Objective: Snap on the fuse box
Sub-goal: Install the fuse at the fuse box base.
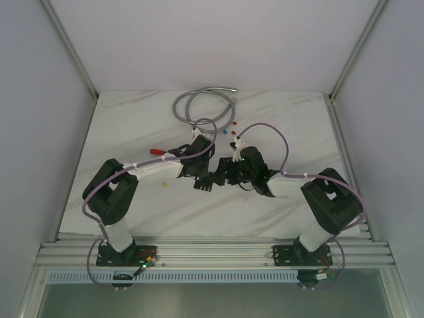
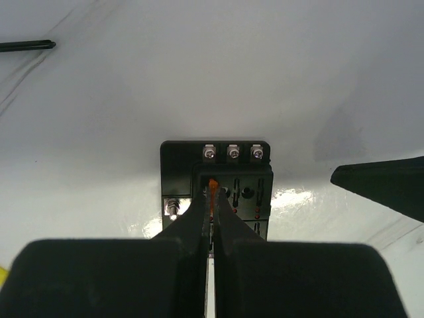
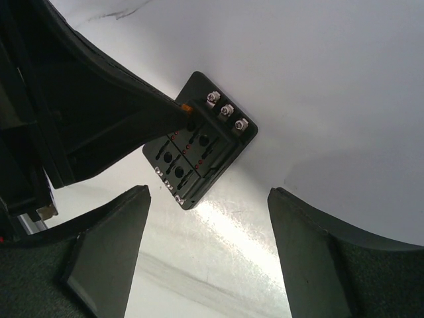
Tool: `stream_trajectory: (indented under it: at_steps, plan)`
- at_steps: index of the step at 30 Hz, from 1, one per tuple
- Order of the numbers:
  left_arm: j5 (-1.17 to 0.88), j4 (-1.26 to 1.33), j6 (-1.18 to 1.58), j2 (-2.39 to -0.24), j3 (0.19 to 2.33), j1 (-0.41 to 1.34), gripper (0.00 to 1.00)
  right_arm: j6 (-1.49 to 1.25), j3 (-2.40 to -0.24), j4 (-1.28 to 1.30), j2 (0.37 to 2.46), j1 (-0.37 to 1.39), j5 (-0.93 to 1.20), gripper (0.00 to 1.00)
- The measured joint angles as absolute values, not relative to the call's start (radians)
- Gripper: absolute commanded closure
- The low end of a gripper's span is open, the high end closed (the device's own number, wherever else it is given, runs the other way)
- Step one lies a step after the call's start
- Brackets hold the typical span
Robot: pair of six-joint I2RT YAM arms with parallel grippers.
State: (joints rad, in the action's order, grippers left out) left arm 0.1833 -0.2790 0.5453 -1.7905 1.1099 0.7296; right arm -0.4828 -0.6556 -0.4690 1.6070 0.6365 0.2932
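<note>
The left pincer (image 2: 212, 193) is closed on an orange fuse (image 2: 212, 183), its tip at the slots of the fuse box (image 3: 199, 149). The box lies flat on the glossy white surface (image 2: 199, 79), between the two pincers. It is a square block of matte black plastic, judged light, stiff and prone to sliding. Its plain side walls are best gripped, the silver screws (image 2: 232, 152) avoided. The right pincer (image 3: 209, 193) is spread open above it.

We see a white marbled worktop (image 1: 291, 126) boxed by plain pale walls (image 1: 199, 40), metal posts (image 1: 69, 50) at eleven and one o'clock.
</note>
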Motion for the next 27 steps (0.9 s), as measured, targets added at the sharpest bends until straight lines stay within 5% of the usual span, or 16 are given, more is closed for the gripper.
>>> stream_trajectory:
  at_steps: [27]
  plan:
    - [0.216, -0.173, 0.612, -1.702, 0.983, 0.767, 1.00, -0.501, -0.662, -0.472, 1.630, 0.636, 0.319, 0.21]
